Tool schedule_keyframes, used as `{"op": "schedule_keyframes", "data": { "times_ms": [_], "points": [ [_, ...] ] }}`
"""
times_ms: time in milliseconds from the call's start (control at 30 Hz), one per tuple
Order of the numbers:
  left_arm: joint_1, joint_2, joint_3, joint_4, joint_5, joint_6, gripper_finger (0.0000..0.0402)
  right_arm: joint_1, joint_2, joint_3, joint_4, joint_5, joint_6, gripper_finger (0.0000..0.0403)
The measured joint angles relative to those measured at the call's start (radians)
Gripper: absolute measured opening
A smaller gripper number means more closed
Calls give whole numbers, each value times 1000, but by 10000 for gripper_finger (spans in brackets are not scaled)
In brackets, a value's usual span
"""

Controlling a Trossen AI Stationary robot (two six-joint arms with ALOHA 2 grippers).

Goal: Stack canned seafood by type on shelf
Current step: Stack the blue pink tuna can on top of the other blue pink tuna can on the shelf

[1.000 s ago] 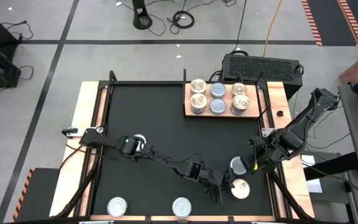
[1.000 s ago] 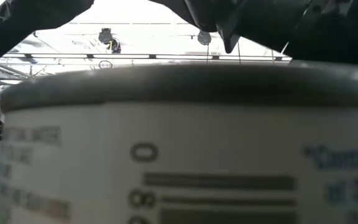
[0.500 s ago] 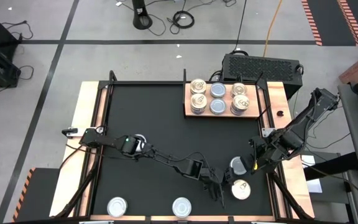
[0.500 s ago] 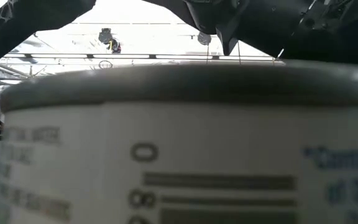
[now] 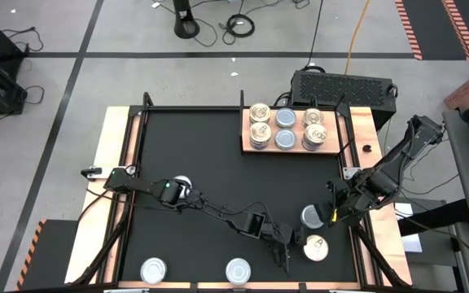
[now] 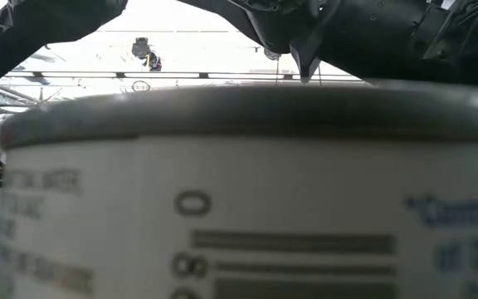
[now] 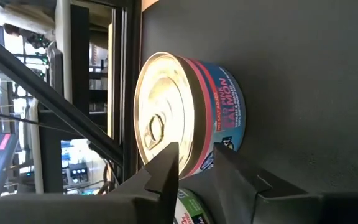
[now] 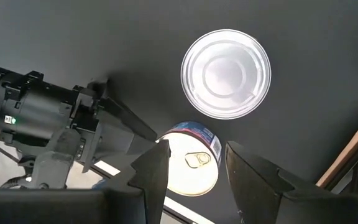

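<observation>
A gold-topped tin point(image 5: 314, 247) with a blue and pink label point(image 7: 225, 112) stands upright on the black mat near the table's near right corner. My left gripper point(image 5: 288, 252) is low at that tin's left side and open, its fingertips point(image 7: 194, 155) right at the tin's rim. My right gripper point(image 5: 330, 213) hovers open above a silver-topped tin point(image 5: 311, 216) point(image 8: 227, 73) beside it. The shelf point(image 5: 295, 148), a wooden board at the far right, carries several tins in two rows, some stacked. My left gripper comes at the gold-topped tin level from the table's left, with one fingertip point(image 7: 168, 155) in front of the lid's edge and the other point(image 7: 222, 158) by the side wall. Whether either finger touches the tin, I cannot tell.
Three more tins stand on the mat: one under the left arm point(image 5: 184, 185) and two at the near edge point(image 5: 153, 268) point(image 5: 237, 271). The latter fills the low view point(image 6: 222, 208). A black ventilated box point(image 5: 342, 85) sits behind the shelf.
My left gripper has sunk a little and shifted slightly toward the near edge beside the gold-topped tin. The tin has stayed where it was.
</observation>
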Motion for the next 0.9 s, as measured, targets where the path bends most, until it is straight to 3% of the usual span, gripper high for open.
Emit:
{"op": "schedule_keyframes", "data": {
  "times_ms": [400,900],
  "points": [
    [1,0,1,-13,5,-1,9,0,0,0,0,0,6,151],
    [-9,-34,-3,-41,-43,-75,1,0,0,0,10,8,-49,151]
  ]
}}
